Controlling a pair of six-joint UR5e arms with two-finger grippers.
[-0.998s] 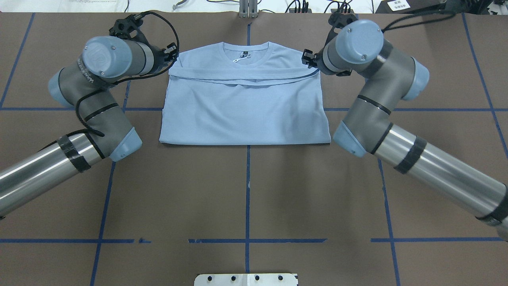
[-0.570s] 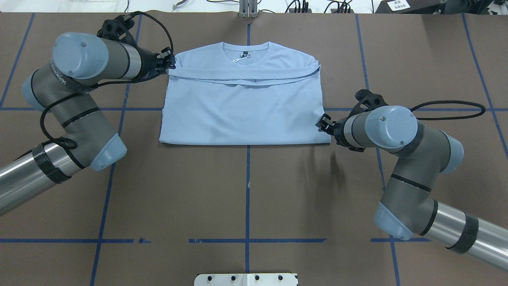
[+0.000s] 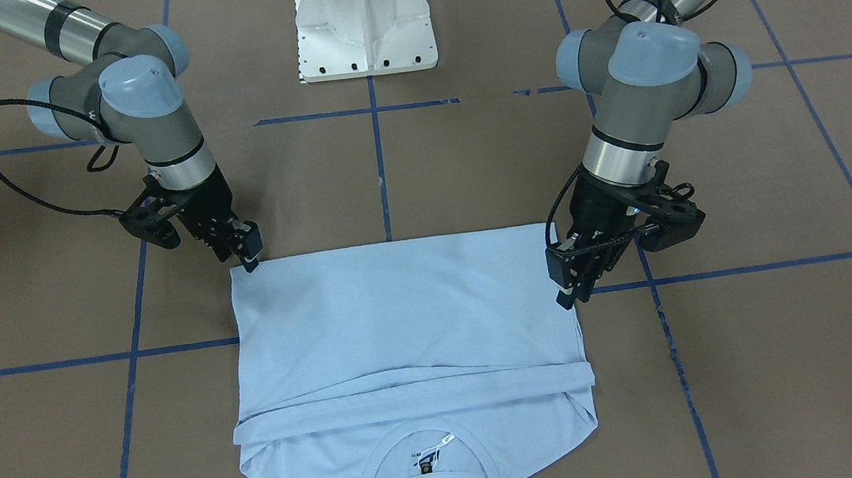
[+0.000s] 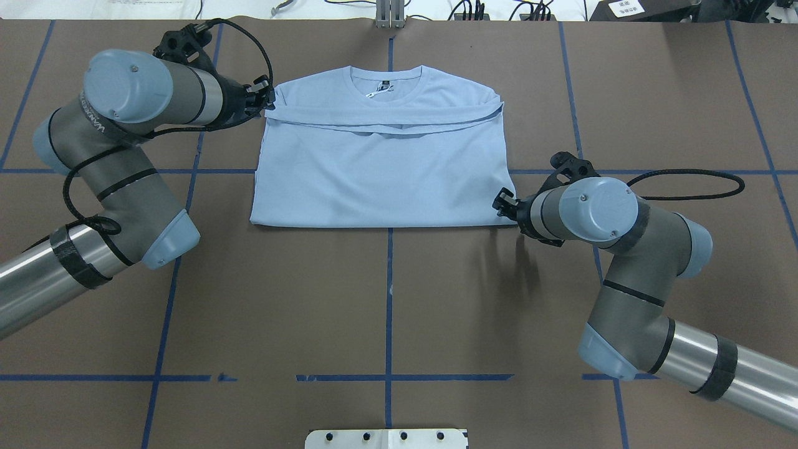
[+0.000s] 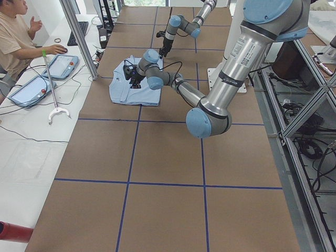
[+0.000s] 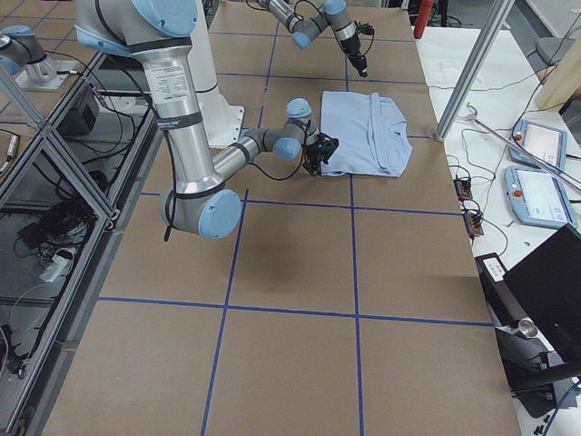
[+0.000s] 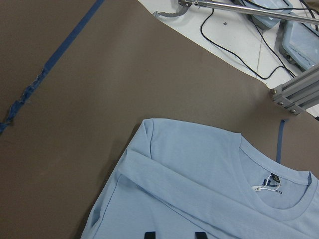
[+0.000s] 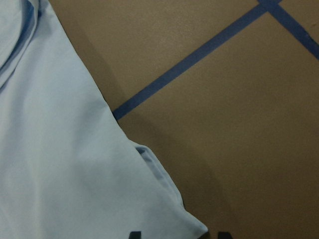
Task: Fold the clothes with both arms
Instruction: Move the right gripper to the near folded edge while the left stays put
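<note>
The light blue T-shirt [image 4: 383,174] lies flat on the brown table, collar [image 4: 386,78] at the far end. A folded band crosses its chest and the near edge is a fold. The neck label [image 3: 426,465] shows; the chest print is hidden. My left gripper [image 4: 267,100] is open and hovers at the shirt's left shoulder by the band's end; it also shows in the front view [image 3: 564,292]. My right gripper [image 4: 500,202] is open at the shirt's near right corner [image 8: 197,226], which lies between its fingertips. It also shows in the front view [image 3: 249,253].
The white pedestal base [image 3: 363,20] stands at the robot's side of the table. Blue tape lines [image 4: 389,299] cross the brown table. An aluminium post [image 4: 389,12], cables and teach pendants [image 5: 63,65] sit beyond the far edge, where an operator [image 5: 16,31] sits.
My right arm has swung from the shirt's right shoulder down to its near right corner. My left arm has drawn back a little; its gripper stays at the left shoulder.
</note>
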